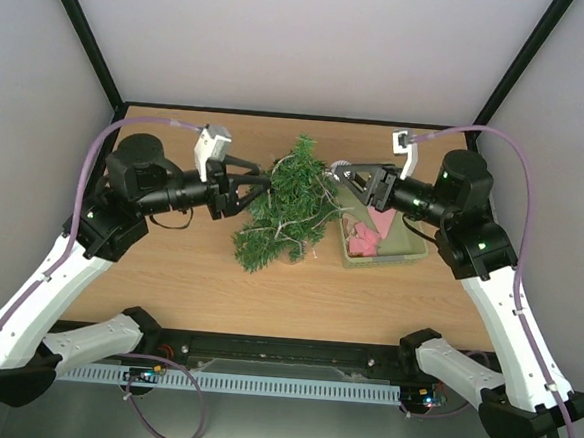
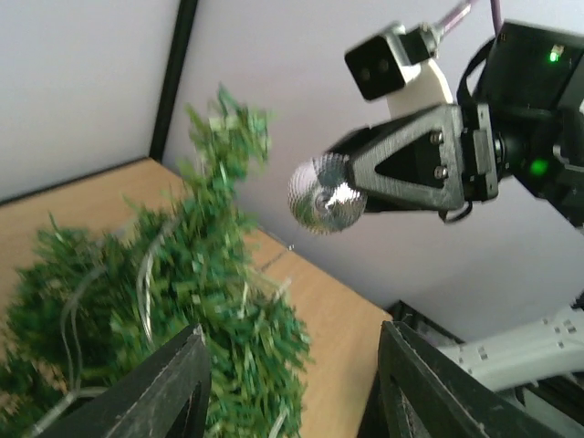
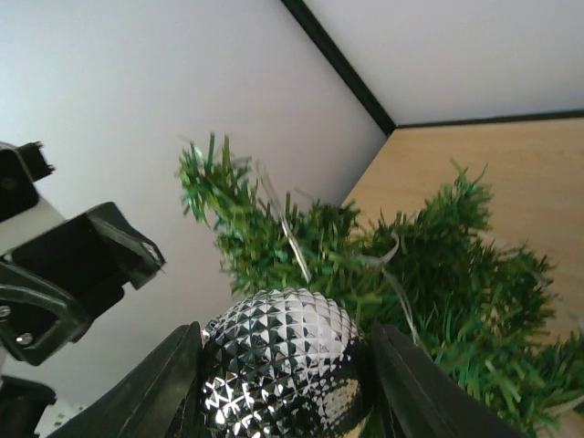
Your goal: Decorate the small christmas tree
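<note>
The small christmas tree (image 1: 291, 204) stands mid-table, dark green with pale strands through its branches (image 2: 137, 292). My right gripper (image 3: 285, 339) is shut on a faceted silver ball ornament (image 3: 278, 365), held in the air just right of the treetop (image 1: 340, 170). My left gripper (image 1: 262, 185) reaches in from the left at upper-branch height. Its jaws stand apart, and a tuft of tree needles (image 2: 265, 365) lies between them against the left finger (image 2: 173, 383). In the left wrist view the silver ball (image 2: 326, 193) hangs beyond the tree.
A pale green basket (image 1: 410, 249) sits right of the tree, under the right arm, with pink items (image 1: 363, 242) inside. The table's back edge and the grey walls lie close behind the tree. Bare wood lies in front of it.
</note>
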Action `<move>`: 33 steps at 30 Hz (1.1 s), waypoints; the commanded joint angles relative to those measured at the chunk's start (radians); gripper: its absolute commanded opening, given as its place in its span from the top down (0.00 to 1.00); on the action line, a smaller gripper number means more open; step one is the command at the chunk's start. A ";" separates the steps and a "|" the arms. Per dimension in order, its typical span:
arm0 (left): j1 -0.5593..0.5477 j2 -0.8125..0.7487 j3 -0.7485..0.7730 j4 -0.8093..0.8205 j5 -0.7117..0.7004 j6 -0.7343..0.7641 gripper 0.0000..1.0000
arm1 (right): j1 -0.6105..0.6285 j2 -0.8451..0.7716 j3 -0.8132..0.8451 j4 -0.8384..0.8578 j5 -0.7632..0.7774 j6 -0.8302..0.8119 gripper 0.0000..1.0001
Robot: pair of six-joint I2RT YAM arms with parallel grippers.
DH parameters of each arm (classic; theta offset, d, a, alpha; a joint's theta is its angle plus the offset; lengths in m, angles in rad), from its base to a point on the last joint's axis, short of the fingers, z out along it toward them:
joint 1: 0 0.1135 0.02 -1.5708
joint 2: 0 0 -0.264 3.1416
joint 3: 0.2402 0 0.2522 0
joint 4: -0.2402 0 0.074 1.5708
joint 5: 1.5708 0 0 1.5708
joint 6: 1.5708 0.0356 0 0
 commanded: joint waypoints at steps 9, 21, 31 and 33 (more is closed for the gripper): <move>-0.058 -0.048 -0.168 0.175 0.120 -0.138 0.55 | 0.005 -0.062 -0.140 0.192 -0.200 0.125 0.61; -0.139 0.009 -0.155 0.176 -0.005 -0.047 0.58 | 0.008 -0.026 -0.143 0.384 -0.263 0.262 0.61; -0.183 0.026 -0.184 0.225 -0.095 0.056 0.66 | 0.022 -0.007 -0.178 0.467 -0.302 0.334 0.61; -0.199 0.032 -0.182 0.240 -0.100 0.072 0.67 | 0.023 -0.007 -0.188 0.477 -0.302 0.339 0.61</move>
